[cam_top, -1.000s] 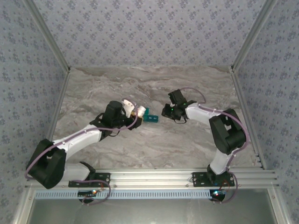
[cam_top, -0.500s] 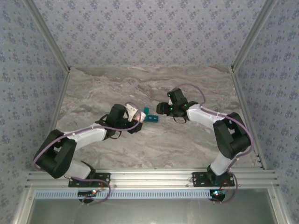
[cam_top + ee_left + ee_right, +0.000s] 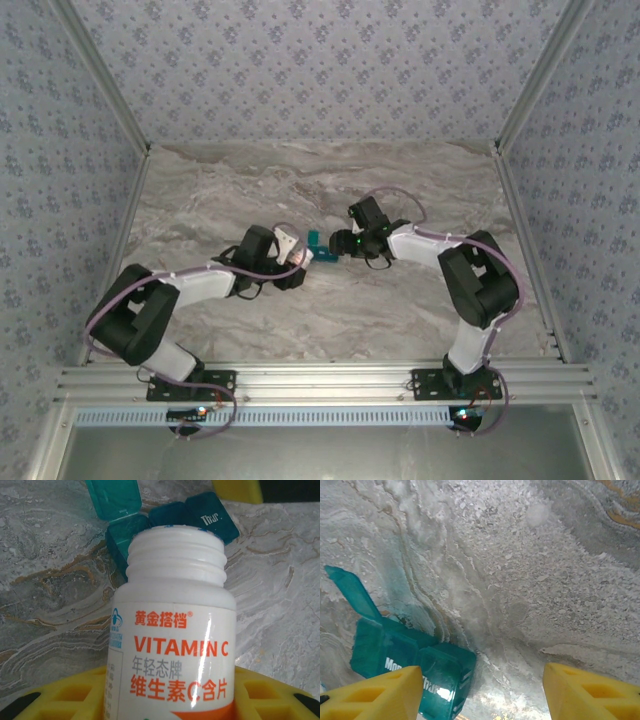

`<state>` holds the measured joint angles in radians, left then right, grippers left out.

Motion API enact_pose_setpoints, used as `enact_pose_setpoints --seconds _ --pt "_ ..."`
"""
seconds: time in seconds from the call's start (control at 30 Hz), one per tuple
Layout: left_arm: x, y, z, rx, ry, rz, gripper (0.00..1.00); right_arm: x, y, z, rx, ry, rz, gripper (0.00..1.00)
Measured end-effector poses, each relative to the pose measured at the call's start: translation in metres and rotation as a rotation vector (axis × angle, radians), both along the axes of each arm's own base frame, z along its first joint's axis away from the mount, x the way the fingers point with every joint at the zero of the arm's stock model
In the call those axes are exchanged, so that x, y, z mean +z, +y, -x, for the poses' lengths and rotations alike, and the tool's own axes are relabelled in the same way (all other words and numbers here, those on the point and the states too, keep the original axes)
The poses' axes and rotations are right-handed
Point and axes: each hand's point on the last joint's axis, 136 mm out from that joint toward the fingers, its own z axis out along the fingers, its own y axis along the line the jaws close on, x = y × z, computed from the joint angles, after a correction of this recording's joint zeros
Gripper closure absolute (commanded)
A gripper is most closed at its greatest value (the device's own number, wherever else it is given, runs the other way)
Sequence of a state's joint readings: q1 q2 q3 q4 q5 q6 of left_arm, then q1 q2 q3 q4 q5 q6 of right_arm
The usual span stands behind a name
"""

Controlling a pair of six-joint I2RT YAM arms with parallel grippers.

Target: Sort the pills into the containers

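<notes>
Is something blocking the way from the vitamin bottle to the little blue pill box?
Nothing visible does. The vitamin bottle in the left gripper has its cap off, and its mouth is close to the pill box. One lid is flipped up, so that compartment is open. The lid marked Thur is shut.

White bottle [image 3: 172,645]: label is reading "黄金搭档", "VITAMIN C", "年轻态牌", "维生素C含片". Teal pill box [image 3: 167,515]: one lid is showing "Thur."; right wrist view is showing a partial "Mon" beside "Thur".
</notes>
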<state>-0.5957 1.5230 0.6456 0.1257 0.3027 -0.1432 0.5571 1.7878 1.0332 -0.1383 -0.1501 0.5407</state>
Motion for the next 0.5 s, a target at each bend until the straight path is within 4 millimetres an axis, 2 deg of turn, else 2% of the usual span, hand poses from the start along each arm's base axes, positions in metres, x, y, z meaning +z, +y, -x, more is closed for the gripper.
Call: enact_pose_setpoints --seconds 0.37,0.5 --pt "0.011 -0.010 -0.016 0.001 0.021 -0.015 1.00 0.000 0.002 -0.004 -0.001 -0.002 -0.001 0.33" --pt "0.009 -0.010 -0.014 0.000 0.047 -0.033 1.00 0.001 0.003 -0.005 0.000 -0.004 -0.002 0.33"
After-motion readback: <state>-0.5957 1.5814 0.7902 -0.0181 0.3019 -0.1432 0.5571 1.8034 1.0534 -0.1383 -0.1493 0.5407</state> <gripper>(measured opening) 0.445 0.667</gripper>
